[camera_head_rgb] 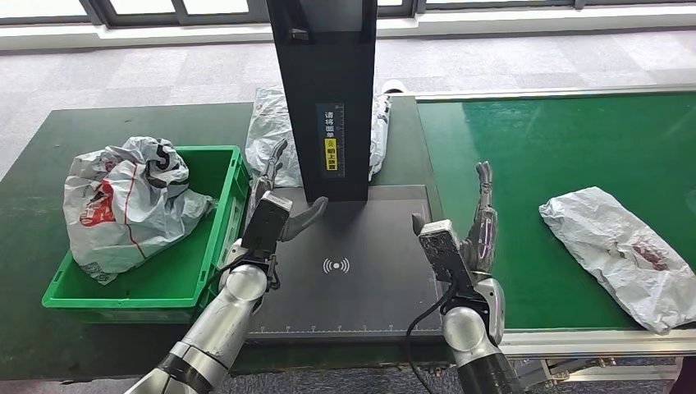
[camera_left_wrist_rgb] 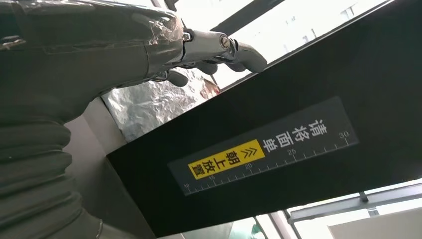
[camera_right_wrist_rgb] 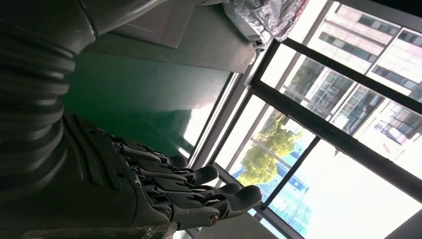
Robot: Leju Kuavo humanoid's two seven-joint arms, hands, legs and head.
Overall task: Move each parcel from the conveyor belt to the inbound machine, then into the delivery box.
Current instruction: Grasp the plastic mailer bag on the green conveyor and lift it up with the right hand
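A crumpled white parcel (camera_head_rgb: 628, 250) lies on the green conveyor belt (camera_head_rgb: 533, 164) at the right. Another white parcel (camera_head_rgb: 275, 135) rests behind the black post (camera_head_rgb: 328, 98) of the inbound machine; its silvery plastic (camera_left_wrist_rgb: 149, 102) appears past my left hand. A third parcel (camera_head_rgb: 123, 201), white with red print, fills the green delivery box (camera_head_rgb: 217, 238) at the left. My left hand (camera_head_rgb: 275, 205) hovers open over the scanner plate's (camera_head_rgb: 345, 271) left edge, fingers stretched toward the post. My right hand (camera_head_rgb: 476, 234) stands open at the plate's right edge, fingers (camera_right_wrist_rgb: 199, 191) straight, holding nothing.
The dark green table (camera_head_rgb: 33, 213) carries the box and the machine. The belt's metal rail (camera_head_rgb: 591, 341) runs along the near edge at the right. Windows (camera_right_wrist_rgb: 343, 114) line the far wall.
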